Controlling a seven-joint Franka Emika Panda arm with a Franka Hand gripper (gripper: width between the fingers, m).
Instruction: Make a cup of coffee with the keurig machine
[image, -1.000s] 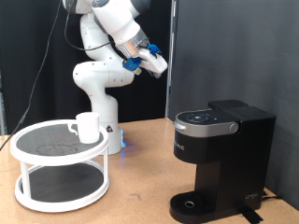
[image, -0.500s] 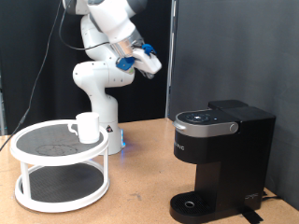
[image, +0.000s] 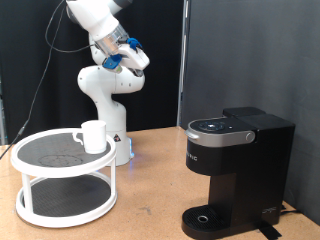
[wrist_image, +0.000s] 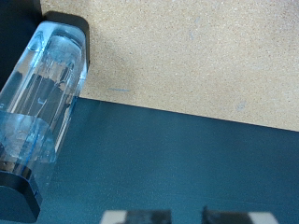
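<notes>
The white cup (image: 93, 135) stands upright on the top tier of a white round stand (image: 62, 180) at the exterior view's left. The black keurig machine (image: 235, 170) stands at the right with its lid down and nothing on its round drip base (image: 208, 218). My gripper (image: 136, 58) is high in the air, above and a little right of the cup and well left of the machine, with nothing seen between its fingers. In the wrist view a clear plastic tank (wrist_image: 42, 93) with black ends lies at one side; only dark finger edges show at the frame's rim.
The arm's white base (image: 108, 95) stands behind the stand. A tan wooden tabletop (image: 150, 190) carries everything. A black curtain (image: 250, 50) hangs behind. The wrist view shows tan board (wrist_image: 187, 56) and a dark teal surface (wrist_image: 177, 159).
The gripper has swung towards the exterior view's left and a little upward, away from the keurig machine. The cup, stand and machine have not moved.
</notes>
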